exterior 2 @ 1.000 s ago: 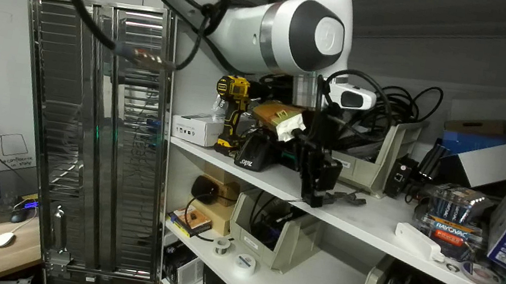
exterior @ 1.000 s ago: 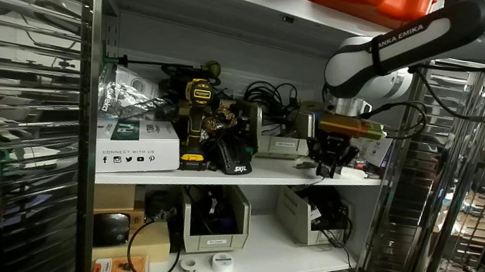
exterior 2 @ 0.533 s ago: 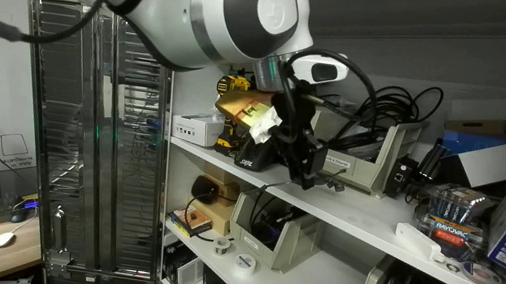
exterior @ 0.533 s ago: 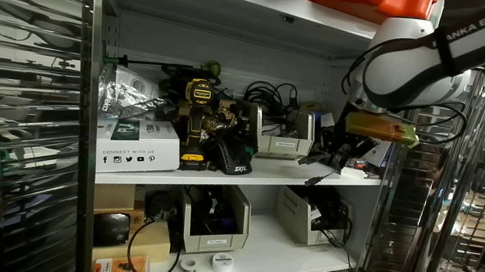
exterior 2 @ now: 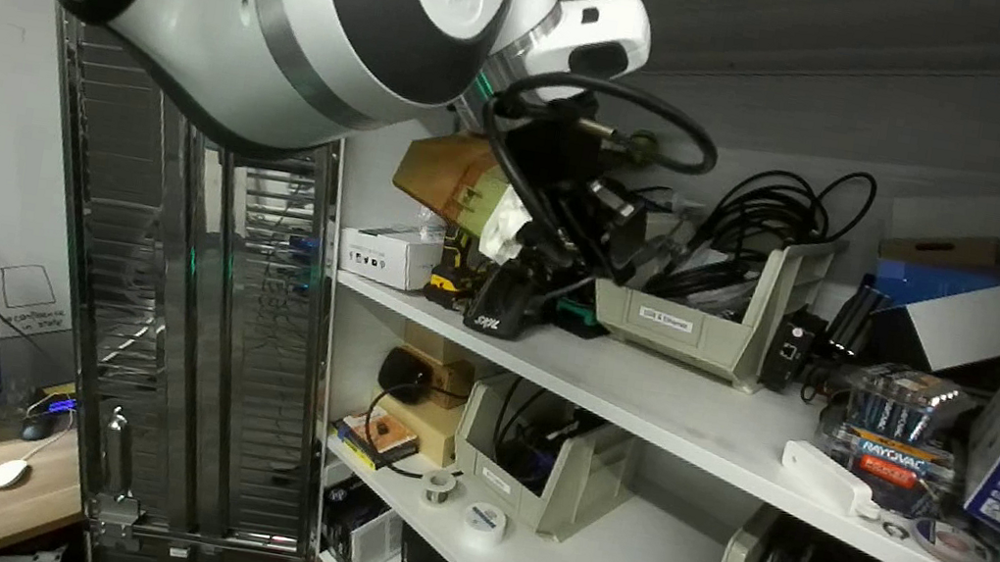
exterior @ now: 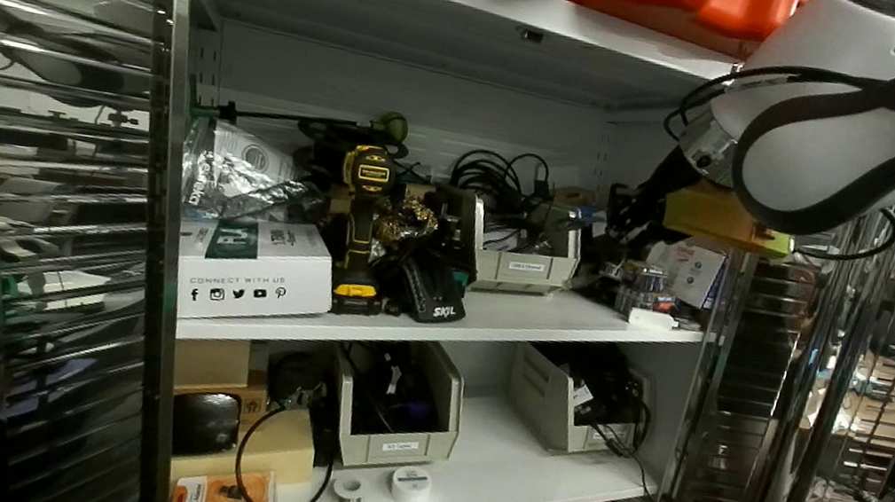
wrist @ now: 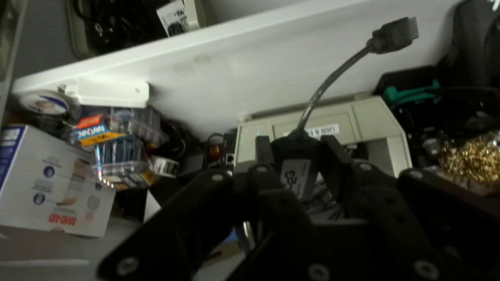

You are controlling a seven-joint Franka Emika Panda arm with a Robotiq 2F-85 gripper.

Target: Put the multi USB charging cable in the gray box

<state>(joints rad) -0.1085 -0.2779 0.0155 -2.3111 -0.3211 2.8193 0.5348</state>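
The multi USB charging cable is a black adapter body with a white C2G label [wrist: 297, 175] and a short lead ending in a plug [wrist: 394, 36]. My gripper [wrist: 297, 150] is shut on the adapter body, one finger on each side, and the lead points away from it. The gray box stands on the upper shelf with a label on its front [exterior 2: 665, 321]; it also shows in an exterior view [exterior: 523, 274] and behind the adapter in the wrist view [wrist: 254, 146]. In an exterior view the gripper [exterior 2: 628, 256] is tilted, raised above the shelf near the box's left rim.
Coiled black cables [exterior 2: 773, 213] stick up out of the box. A drill [exterior: 363, 220] and a black charger [exterior 2: 502, 301] stand beside it. Battery packs [exterior 2: 896, 449] and a white plastic piece [exterior 2: 828, 477] lie on the shelf's other side. More gray bins [exterior: 398, 423] stand below.
My gripper has risen from the shelf's front edge and tilted, carrying the cable up with it. The arm has swung back, and the cable no longer lies on the shelf.
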